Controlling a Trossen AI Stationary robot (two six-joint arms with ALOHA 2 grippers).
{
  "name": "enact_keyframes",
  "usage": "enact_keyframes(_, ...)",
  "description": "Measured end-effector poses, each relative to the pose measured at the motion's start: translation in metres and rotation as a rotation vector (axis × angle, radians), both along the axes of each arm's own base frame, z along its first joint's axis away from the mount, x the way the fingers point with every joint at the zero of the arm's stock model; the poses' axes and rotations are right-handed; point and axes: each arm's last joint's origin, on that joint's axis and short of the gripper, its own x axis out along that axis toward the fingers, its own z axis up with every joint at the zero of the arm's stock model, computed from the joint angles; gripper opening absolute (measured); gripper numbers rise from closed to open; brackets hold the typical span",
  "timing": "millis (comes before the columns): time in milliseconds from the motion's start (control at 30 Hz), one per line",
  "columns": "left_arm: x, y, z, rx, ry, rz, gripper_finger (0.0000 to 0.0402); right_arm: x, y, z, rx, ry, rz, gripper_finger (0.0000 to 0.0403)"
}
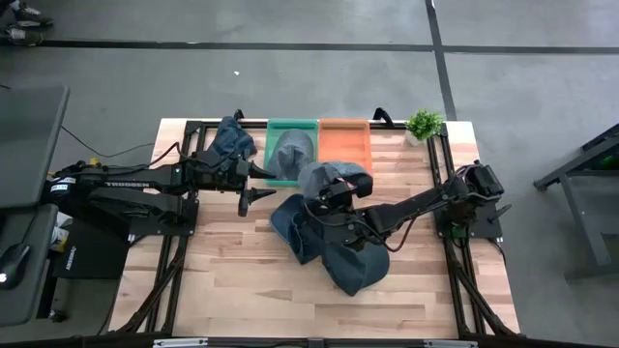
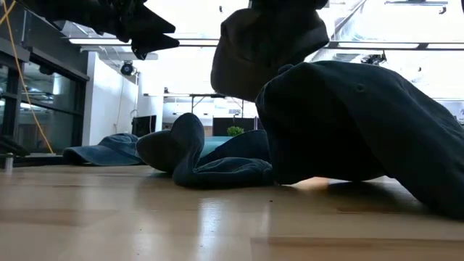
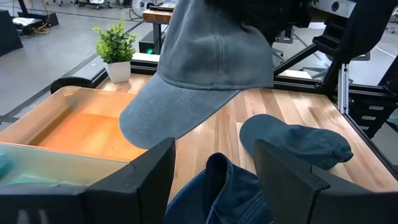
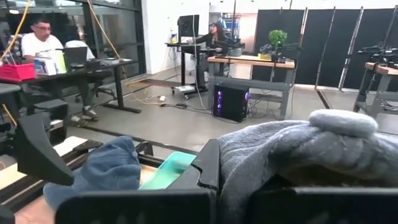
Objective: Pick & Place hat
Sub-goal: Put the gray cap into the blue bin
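A grey cap [image 1: 324, 177] hangs in my right gripper [image 1: 336, 191], which is shut on it above the table between the bins and a pile of dark blue caps [image 1: 334, 246]. In the left wrist view the grey cap [image 3: 205, 68] floats with its brim [image 3: 149, 121] tipped down toward the orange bin [image 3: 74, 124]. My left gripper [image 1: 261, 186] is open and hovers beside the green bin [image 1: 292, 145], left of the held cap, touching nothing. Another grey hat [image 1: 290, 153] lies inside the green bin. My right gripper pinches the grey cap by its crown [image 4: 273, 155], cloth bunched between the two fingers, with the top button [image 4: 342, 121] showing beside them. The cap is lifted clear of the table and the pile [image 2: 268, 43], its brim drooping below the fingers.
The orange bin [image 1: 345, 145] stands to the right of the green one at the far edge. A blue cap [image 1: 232, 140] lies left of the green bin. A small potted plant [image 1: 424, 124] sits in the far right corner. Bare wood lies along the near edge [image 1: 242, 290].
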Motion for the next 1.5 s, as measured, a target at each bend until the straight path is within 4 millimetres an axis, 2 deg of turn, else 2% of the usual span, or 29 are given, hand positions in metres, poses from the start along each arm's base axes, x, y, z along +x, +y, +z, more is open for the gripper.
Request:
enact_keyframes(1100,0.0,0.0,0.001,0.031,-0.006,0.006,0.0214,0.002,-0.004,-0.001,0.005,0.007,0.012,0.0)
enact_keyframes(1300,0.01,0.003,0.022,0.121,-0.028,-0.036,0.0214,0.004,-0.007,-0.001,0.018,0.012,0.051,0.0)
enact_keyframes(1500,0.026,0.024,0.037,0.119,0.109,-0.162,0.0214,0.004,-0.008,-0.001,0.019,0.016,0.057,0.0)
